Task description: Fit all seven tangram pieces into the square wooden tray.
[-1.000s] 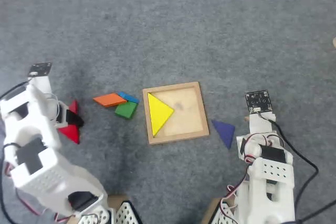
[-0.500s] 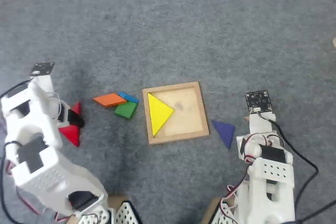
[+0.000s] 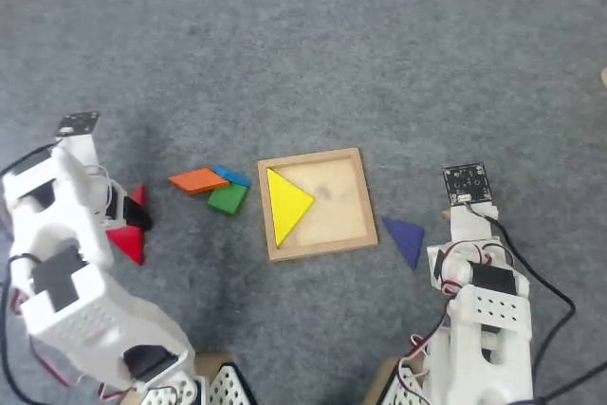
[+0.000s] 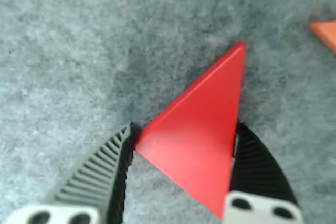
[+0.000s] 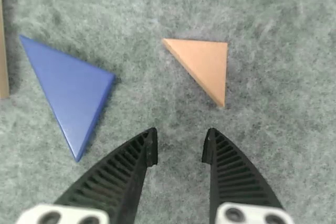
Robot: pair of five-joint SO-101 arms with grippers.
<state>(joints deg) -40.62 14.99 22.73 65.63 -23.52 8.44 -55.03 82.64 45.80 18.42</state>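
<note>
The wooden tray (image 3: 314, 156) sits in the middle of the grey mat (image 3: 379, 64). One piece is in the tray. It is the big yellow triangle (image 3: 286, 204), and it lies flat against the tray's wall on the left arm's side. The other half of the tray is bare wood.

Three pieces lie close together just outside the tray on the left arm's side. They are an orange piece (image 3: 197, 180), a small blue piece (image 3: 232, 176) and a green square (image 3: 228, 198). The green square is the nearest one to the tray, and the small blue piece touches it.

Farther from the tray on that same side is the red triangle (image 4: 199, 140). The left gripper (image 4: 184, 129) pinches it, with one finger on a corner and the other finger pressed along an edge. I cannot tell if the red triangle is off the mat or lying on it.

On the other side of the tray, near it but not touching, lies the dark blue triangle (image 5: 71, 87). A tan triangle (image 5: 202, 66) lies past it, farther from the tray. The right gripper (image 5: 180, 134) is low over the mat near these two pieces. Its fingers are only a little apart and nothing is between them.
</note>
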